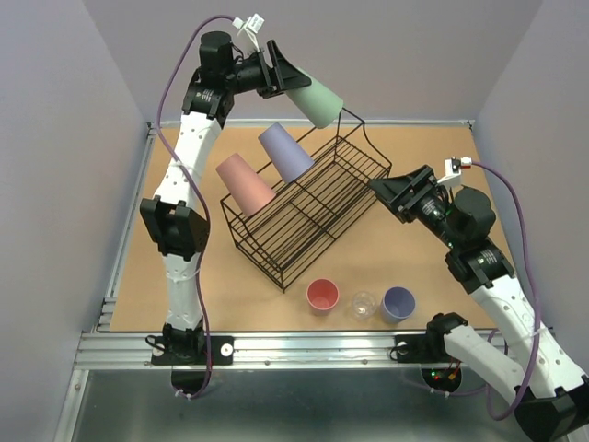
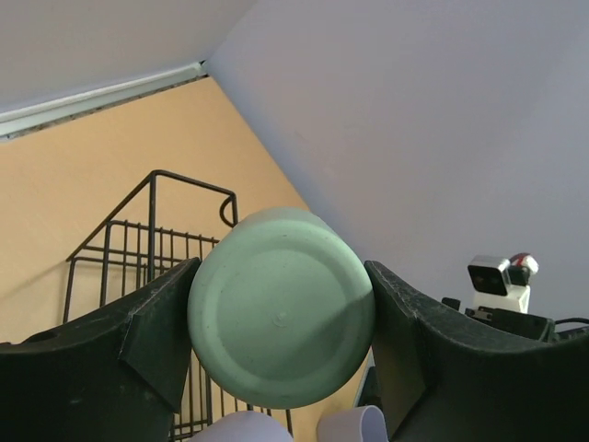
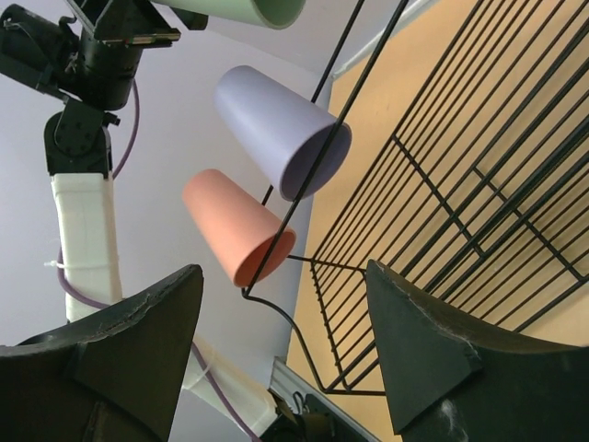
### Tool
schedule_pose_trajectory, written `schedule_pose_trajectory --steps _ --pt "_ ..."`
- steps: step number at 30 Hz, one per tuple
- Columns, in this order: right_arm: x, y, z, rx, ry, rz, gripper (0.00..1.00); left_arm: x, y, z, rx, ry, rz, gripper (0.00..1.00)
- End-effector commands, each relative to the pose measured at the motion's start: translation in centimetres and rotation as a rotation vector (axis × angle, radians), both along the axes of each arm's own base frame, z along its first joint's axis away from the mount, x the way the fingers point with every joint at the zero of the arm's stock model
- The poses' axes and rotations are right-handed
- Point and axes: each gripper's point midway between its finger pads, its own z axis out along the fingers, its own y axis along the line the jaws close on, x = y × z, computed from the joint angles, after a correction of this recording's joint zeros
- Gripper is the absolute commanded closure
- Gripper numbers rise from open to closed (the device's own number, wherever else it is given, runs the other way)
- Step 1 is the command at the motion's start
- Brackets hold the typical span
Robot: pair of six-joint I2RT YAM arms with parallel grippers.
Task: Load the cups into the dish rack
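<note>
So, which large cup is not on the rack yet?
The green cup: the left gripper holds it above the dish rack's far end. The large pink cup and large lavender cup lean mouth-down on its rim.

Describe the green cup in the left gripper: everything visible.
The green cup is a large tapered tumbler, pale mint, smooth matte plastic by its look. Its flat round base, with a small centre mark, faces the left wrist camera; its open mouth points away, down toward the dish rack's raised far end. The left gripper clamps it near the base, one finger on each side, holding it tilted in the air. Whether its rim touches the wire is unclear.
</note>
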Motion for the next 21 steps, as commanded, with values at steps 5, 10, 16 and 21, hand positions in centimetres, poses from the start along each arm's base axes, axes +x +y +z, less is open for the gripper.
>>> schedule_pose_trajectory --steps 5,10,16,21 --pt "-0.3 -0.1 -2.0 -0.041 0.034 0.005 0.23 -0.9 -0.4 3.8 0.000 -0.173 -0.015 1.00" --pt "-0.3 -0.1 -2.5 -0.054 0.045 0.004 0.23 -0.5 -1.6 2.0 0.011 -0.148 -0.051 1.00" --pt "-0.2 -0.3 -2.9 -0.072 0.053 -0.002 0.23 -0.2 -2.5 -0.2 0.032 -0.110 -0.078 1.00" --pt "-0.2 -0.4 -3.1 -0.089 0.057 -0.007 0.23 0.4 -2.6 -1.9 0.056 -0.083 -0.077 1.00"
